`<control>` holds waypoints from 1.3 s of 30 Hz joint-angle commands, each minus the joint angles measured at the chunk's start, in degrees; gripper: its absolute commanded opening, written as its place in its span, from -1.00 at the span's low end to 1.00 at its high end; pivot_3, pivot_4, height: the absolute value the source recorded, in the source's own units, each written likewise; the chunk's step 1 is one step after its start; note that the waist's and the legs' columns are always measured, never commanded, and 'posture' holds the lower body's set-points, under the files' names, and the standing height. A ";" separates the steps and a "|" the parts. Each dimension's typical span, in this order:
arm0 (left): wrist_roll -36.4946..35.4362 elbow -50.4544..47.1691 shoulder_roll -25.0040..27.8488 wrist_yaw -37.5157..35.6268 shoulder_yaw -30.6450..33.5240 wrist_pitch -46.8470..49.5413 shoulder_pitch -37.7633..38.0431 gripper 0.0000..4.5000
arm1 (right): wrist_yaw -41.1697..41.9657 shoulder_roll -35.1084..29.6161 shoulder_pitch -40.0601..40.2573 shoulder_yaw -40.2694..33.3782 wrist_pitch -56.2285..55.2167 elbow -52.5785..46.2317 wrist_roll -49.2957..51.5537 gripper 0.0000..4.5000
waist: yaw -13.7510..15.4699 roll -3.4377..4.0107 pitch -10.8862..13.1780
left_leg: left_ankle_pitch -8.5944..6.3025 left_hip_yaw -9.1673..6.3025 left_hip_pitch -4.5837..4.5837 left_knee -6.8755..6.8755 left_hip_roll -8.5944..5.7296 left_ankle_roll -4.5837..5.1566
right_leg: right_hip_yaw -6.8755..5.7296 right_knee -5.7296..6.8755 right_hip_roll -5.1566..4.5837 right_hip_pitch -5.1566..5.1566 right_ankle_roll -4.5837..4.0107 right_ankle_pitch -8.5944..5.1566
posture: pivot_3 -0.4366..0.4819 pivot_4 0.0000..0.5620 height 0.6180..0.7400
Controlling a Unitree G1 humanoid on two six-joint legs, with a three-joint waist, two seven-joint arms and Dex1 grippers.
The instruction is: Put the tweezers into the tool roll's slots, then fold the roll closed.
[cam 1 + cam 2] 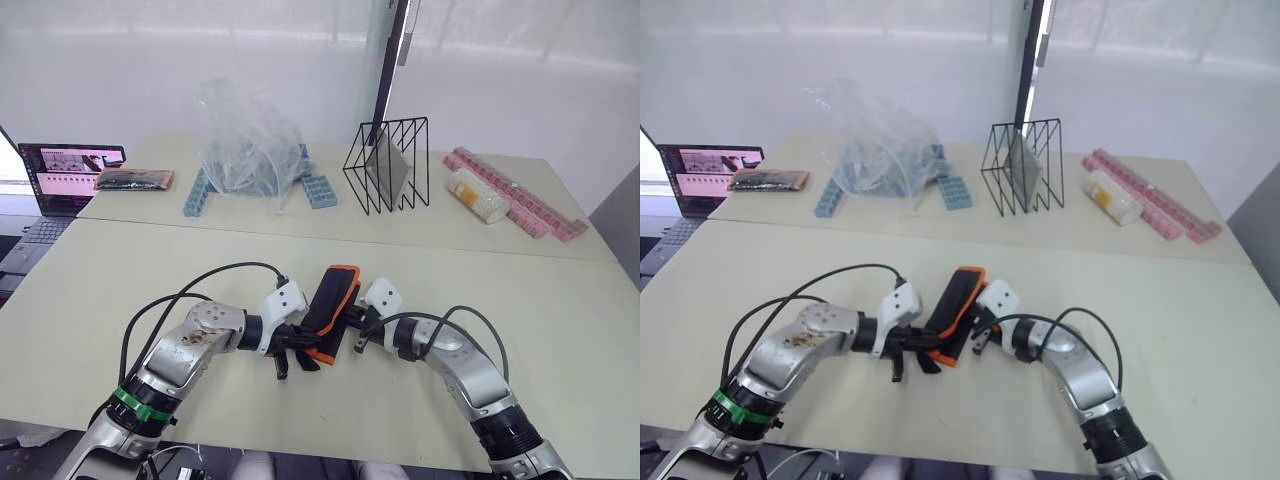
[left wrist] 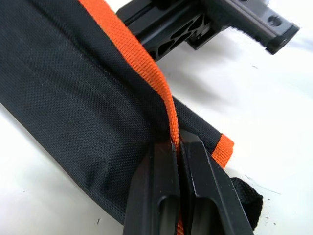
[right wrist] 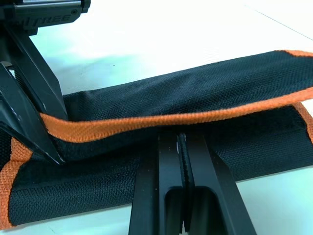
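- Pinching with both sides: my left gripper is closing its two black fingers on the orange edging at the near end of the tool roll, and the left wrist view is showing the fingers pressed together with the orange strip running into the seam between them.
- I am holding the right gripper shut as well, on the roll's opposite long edge, its fingers clamping fabric just below the orange border.
- The roll is lying between the two grippers on the table, already doubled over, its long axis running away from me and tilting slightly to my right.
- Each gripper is touching its own long side, so neither arm is nearer; the left is sitting closer to the near end, the right a little further along.
- I am seeing no tweezers outside the roll, and I cannot tell whether they are sitting in the slots, since the fold is hiding the inner face.
- I am judging that the coming move turns on this axis: any further fold needs to go across it.
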 commanded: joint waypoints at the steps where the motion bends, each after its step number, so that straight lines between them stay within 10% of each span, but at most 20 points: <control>1: 3.28 3.10 -1.83 3.68 -3.00 2.28 0.37 -0.98 | 0.33 -0.26 1.81 0.16 2.55 -0.27 0.04 -1.00 | 0.14 0.01 0.00 | 0.00 -0.02 0.07 0.02 -0.04 0.00 | 0.00 -0.01 -0.03 0.10 0.03 -0.02 | -0.05 -0.47 0.67; 21: 4.63 2.15 -2.12 5.80 -4.27 4.49 1.14 -0.98 | 8.08 -5.15 -1.43 -13.38 9.46 -9.57 15.19 -1.00 | 0.10 0.13 0.03 | 0.09 -0.70 -0.11 0.19 -0.45 0.11 | -0.03 -0.39 -0.05 0.60 0.26 0.00 | -0.05 -0.47 0.67; 39: 5.84 2.44 -2.04 6.58 -4.35 3.47 0.37 -0.98 | 0.31 -0.63 -2.64 1.05 6.87 3.82 -0.74 -1.00 | 0.06 0.32 -0.05 | 0.12 -0.77 0.00 0.19 -0.46 0.14 | -0.10 -0.43 -0.05 0.68 0.26 0.01 | -0.05 -0.47 0.67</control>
